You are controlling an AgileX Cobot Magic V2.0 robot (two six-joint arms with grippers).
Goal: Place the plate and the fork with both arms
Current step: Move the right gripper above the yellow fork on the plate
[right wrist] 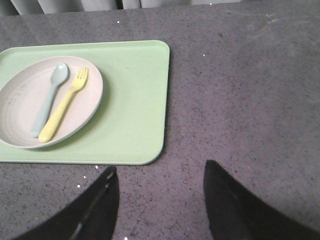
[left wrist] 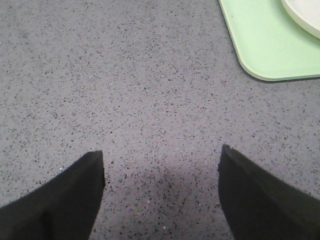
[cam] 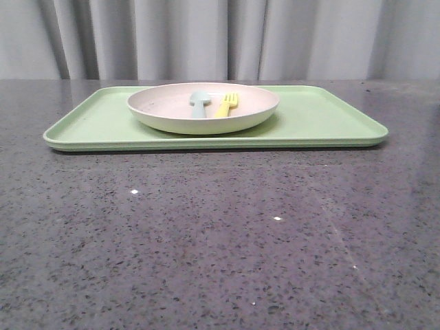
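Observation:
The cream plate (cam: 203, 110) sits on the light green tray (cam: 323, 117), left of the tray's middle. The yellow fork (cam: 227, 105) lies in the plate beside a pale blue spoon (cam: 199, 103). In the right wrist view the plate (right wrist: 20, 112) holds the fork (right wrist: 64, 105) and the spoon (right wrist: 50, 97). My right gripper (right wrist: 160, 172) is open and empty over bare table near the tray's corner. My left gripper (left wrist: 162, 152) is open and empty over bare table; the tray corner (left wrist: 265, 50) and a sliver of the plate (left wrist: 305, 15) show there. Neither gripper appears in the front view.
The grey speckled tabletop (cam: 220, 240) stretches in front of the tray. A pale curtain (cam: 220, 38) hangs behind the table's far edge.

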